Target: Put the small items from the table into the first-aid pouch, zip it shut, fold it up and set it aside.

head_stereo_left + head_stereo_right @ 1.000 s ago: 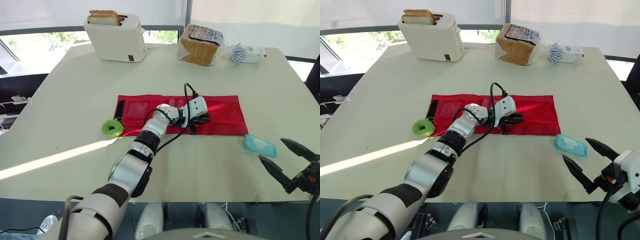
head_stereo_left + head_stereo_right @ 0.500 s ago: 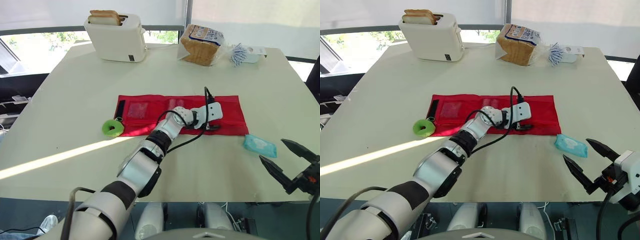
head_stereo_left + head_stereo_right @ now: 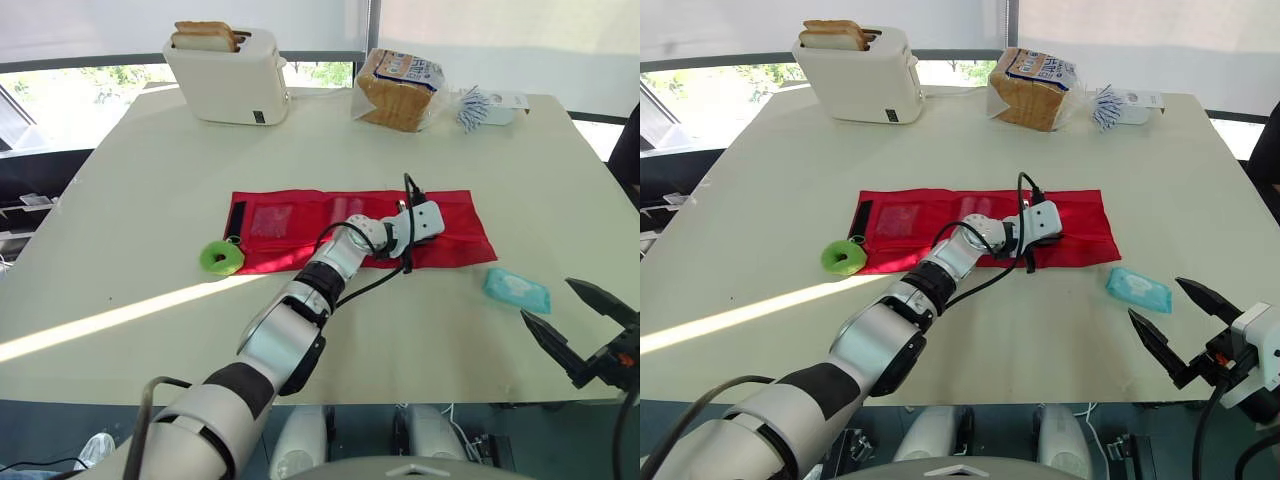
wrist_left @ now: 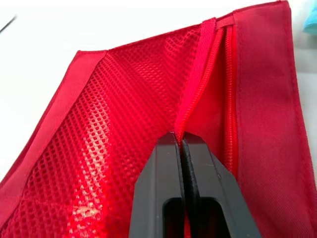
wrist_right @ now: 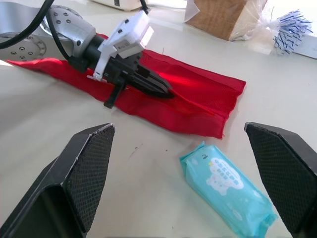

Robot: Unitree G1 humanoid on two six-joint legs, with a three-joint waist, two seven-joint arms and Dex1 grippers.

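Observation:
The red first-aid pouch (image 3: 300, 228) lies unfolded flat across the middle of the table. My left gripper (image 3: 428, 236) rests on its right part, shut on the zipper (image 4: 218, 74) along the mesh pocket. The fingers (image 4: 163, 168) are pressed together and hide the pull. A teal pack of wipes (image 3: 517, 290) lies on the table just off the pouch's right end. My right gripper (image 3: 546, 298) hangs wide open near the table's front right edge, a little nearer than the wipes (image 5: 228, 186). A green ring (image 3: 222, 258) lies by the pouch's left end.
A white toaster (image 3: 227, 75) with bread slices stands at the back left. A bagged loaf (image 3: 400, 88) and a blue-and-white packet (image 3: 490, 105) are at the back right. The front table edge (image 3: 420, 400) runs just below my right gripper.
My left gripper has slid to the right along the pouch from its middle toward its right part, then eased back slightly. The right gripper has stayed in place, open.

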